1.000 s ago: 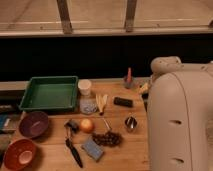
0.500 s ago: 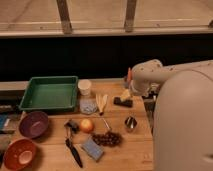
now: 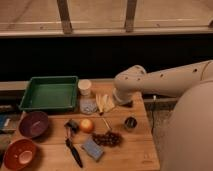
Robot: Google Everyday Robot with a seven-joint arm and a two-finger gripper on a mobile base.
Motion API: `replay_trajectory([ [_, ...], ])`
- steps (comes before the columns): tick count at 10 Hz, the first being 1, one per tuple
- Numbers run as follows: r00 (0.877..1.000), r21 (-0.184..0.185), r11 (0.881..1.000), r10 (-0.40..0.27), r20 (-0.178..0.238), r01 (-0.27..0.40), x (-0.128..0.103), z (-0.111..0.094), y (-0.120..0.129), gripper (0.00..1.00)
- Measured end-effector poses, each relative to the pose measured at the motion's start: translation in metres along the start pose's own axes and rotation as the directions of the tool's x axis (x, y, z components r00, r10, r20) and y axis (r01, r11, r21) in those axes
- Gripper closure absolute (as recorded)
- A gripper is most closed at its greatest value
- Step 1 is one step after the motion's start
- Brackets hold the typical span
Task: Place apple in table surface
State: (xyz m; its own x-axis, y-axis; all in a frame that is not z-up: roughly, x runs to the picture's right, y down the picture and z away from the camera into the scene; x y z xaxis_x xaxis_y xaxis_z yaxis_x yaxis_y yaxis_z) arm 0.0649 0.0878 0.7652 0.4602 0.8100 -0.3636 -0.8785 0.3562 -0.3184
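At the left edge of the bench [image 3: 137, 152] I see the orange bowl [image 3: 19, 154] and the purple bowl [image 3: 33, 123], with the green tray [image 3: 49, 92] behind them; right of the purple bowl, near the middle of the bench, lies the apple [image 3: 86, 125], resting on the wood just beside a small dark object [image 3: 72, 125] and near the bunch of grapes [image 3: 107, 138] at its front right; I judge the apple firm, smooth and fairly light, round enough to roll if nudged and to slip from an off-centre pinch, so I would take it from above, across its widest part, with moderate pressure to avoid bruising; further right and farther back, the gripper [image 3: 124, 101] hangs low under the white arm's wrist, over the rear of the bench; the apple sits apart from it, to its front left, not in its grasp; whether the gripper is open or closed, I cannot tell.
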Motion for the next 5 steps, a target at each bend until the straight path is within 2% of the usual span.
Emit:
replay_trajectory([
  [4,1.000,-0.003,1.000,0.006,-0.004,-0.006,0.0032,0.0025,-0.0018,0.20],
  [5,1.000,-0.024,1.000,-0.001,-0.006,0.001,0.0055,0.0082,0.0000,0.20],
])
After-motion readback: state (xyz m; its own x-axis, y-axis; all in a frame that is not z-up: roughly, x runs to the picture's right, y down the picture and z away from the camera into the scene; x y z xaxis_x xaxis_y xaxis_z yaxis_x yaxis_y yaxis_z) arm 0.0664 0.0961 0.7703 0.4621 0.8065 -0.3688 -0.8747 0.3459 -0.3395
